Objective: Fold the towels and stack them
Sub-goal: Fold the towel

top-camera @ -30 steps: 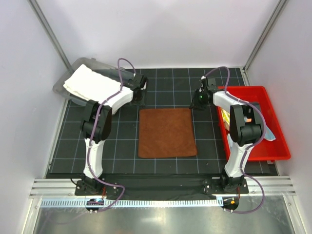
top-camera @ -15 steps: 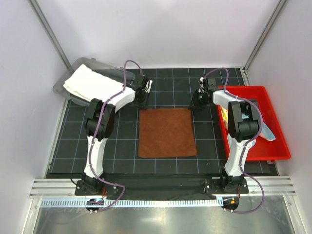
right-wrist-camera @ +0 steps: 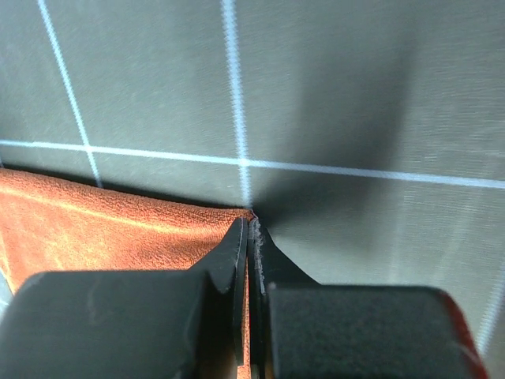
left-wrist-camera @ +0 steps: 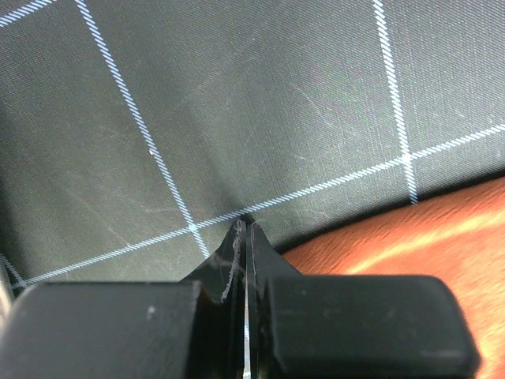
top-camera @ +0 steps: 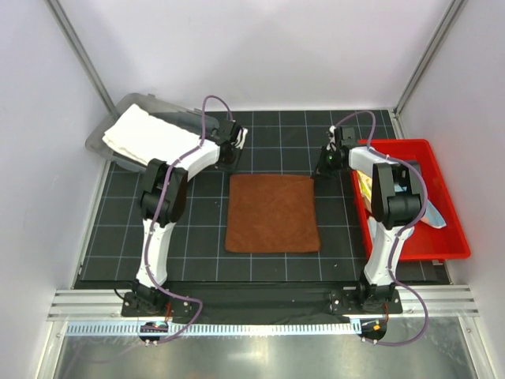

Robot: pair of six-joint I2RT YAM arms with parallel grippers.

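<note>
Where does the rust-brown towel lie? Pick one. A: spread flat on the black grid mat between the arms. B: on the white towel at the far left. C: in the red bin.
A: the rust-brown towel lies spread flat on the grid mat, clear of the red bin.

Red bin (top-camera: 406,144) contents mostly hidden behind R arm (top-camera: 390,197); rust-brown towel (left-wrist-camera: 418,237) cropped in wrist views.

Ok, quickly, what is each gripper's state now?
Left gripper: closed; grip on brown towel cannot be told.
Right gripper: closed on the brown towel's corner.
</note>
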